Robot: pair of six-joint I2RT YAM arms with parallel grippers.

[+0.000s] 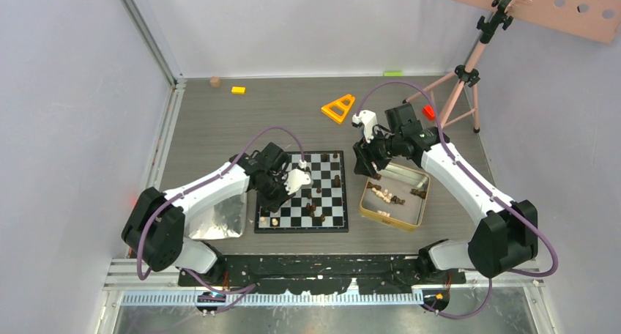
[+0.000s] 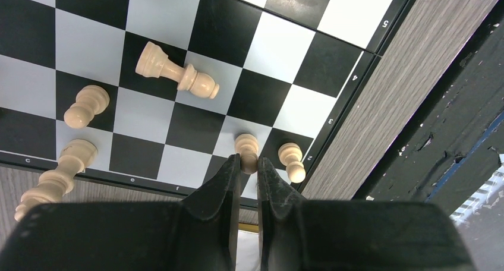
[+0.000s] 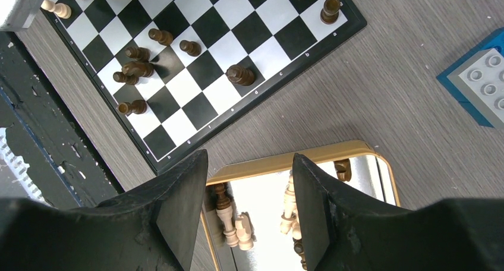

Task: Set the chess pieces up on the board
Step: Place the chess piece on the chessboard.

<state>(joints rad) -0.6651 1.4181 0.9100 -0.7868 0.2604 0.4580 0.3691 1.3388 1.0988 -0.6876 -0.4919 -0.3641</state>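
The board (image 1: 293, 213) lies in the middle of the table. My left gripper (image 1: 274, 202) hangs over its near left corner. In the left wrist view that gripper (image 2: 248, 159) is shut on a light tan pawn (image 2: 246, 145), beside another tan pawn (image 2: 291, 161). One more tan piece lies toppled on the squares, and two more stand. Several dark brown pieces (image 3: 239, 75) stand on the board (image 3: 205, 69). My right gripper (image 3: 249, 164) is open and holds nothing, above the far left corner of the gold-rimmed tin (image 3: 267, 167). Tan and brown pieces (image 3: 229, 223) lie in the tin.
A shiny silver tray (image 1: 220, 217) sits left of the board, under the left arm. An orange triangle (image 1: 338, 108), a yellow brick (image 1: 238, 90) and a red block (image 1: 428, 111) lie farther back. A pink tripod (image 1: 469, 70) stands at the far right. A blue brick (image 3: 478, 81) lies near the tin.
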